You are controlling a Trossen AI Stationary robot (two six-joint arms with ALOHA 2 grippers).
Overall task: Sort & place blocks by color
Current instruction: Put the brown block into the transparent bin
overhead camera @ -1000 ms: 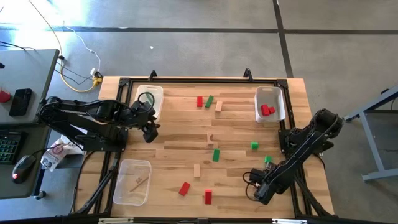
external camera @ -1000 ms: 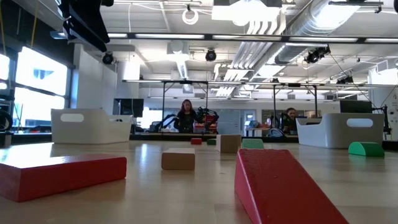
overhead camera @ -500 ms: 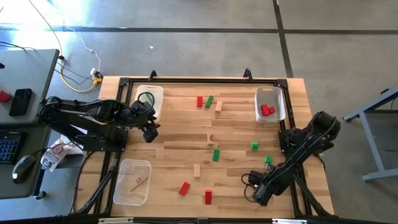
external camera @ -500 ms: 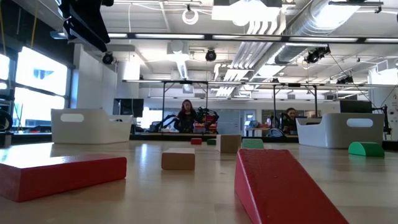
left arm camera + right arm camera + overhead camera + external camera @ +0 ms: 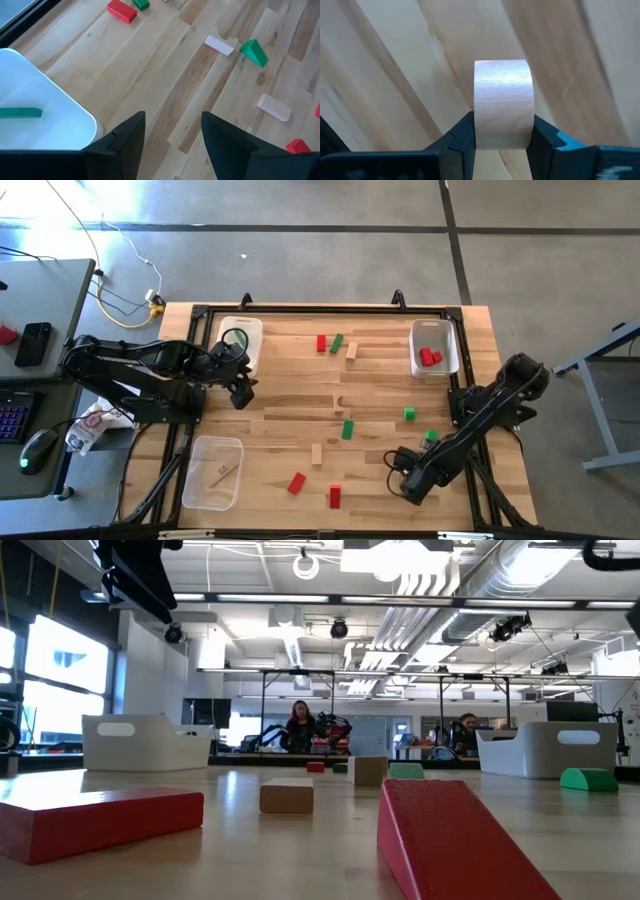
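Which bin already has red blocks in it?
The bin at the far right corner: two red blocks lie in it. The far left bin holds a green piece; the near left bin holds none.

You've got a wood tabletop with three bins: one bin at the far left, a second bin at the near left, a third bin at the far right. Left of the tabletop sits a grey desk with a phone, keyboard and mouse. Cables trail on the floor. In the low view, two people sit far back under ceiling ducts.
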